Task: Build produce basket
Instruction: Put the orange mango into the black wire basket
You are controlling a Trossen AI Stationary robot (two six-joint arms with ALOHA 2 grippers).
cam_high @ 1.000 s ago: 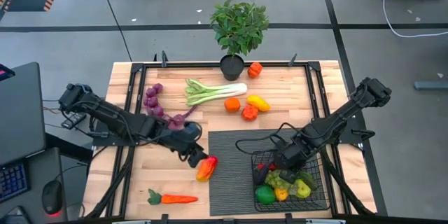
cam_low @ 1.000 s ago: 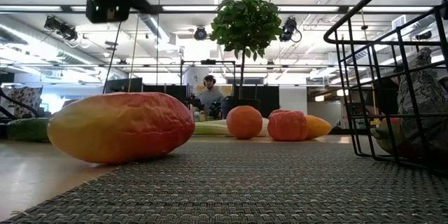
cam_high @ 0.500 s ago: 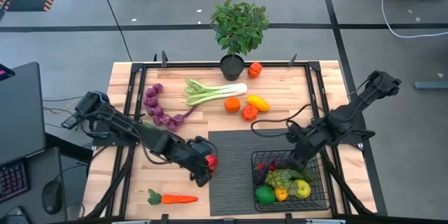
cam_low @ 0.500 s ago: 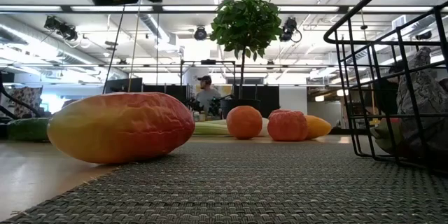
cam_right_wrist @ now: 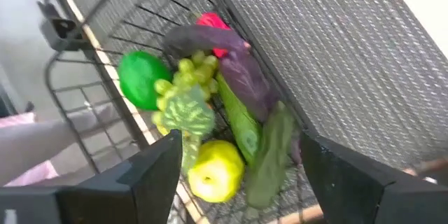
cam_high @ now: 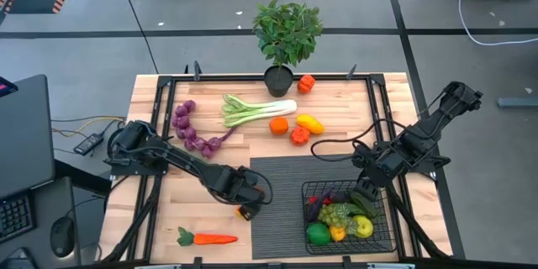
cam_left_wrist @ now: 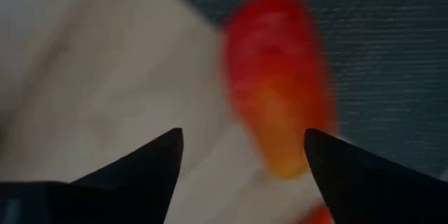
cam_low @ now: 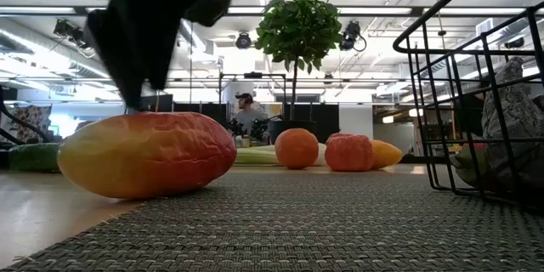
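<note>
A red-and-yellow pepper (cam_low: 149, 153) lies on its side at the left edge of the dark ribbed mat (cam_high: 282, 181). In the high view only its orange end (cam_high: 245, 212) shows. My left gripper (cam_left_wrist: 243, 136) hangs open just over it, pointing down, one finger on either side; I see no touch. The black wire basket (cam_high: 380, 234) stands on the mat's near right corner. It holds produce: green grapes (cam_right_wrist: 183, 105), a lime, a yellow fruit, a cucumber and an eggplant. My right gripper (cam_right_wrist: 241, 138) is open above the basket's far edge, holding nothing.
A carrot (cam_high: 206, 238) lies near the front edge. Toward the far edge lie a leek (cam_high: 256, 109), a string of purple produce (cam_high: 193, 130), an orange, a red pepper and a lemon (cam_high: 310, 123). A potted plant (cam_high: 286, 38) stands at the far edge.
My left gripper has gone mostly down onto the place of the red-and-yellow pepper, tipping from slanted to nearly straight down. My right gripper has risen out of the basket and drawn back toward the far edge. The pepper has not moved.
</note>
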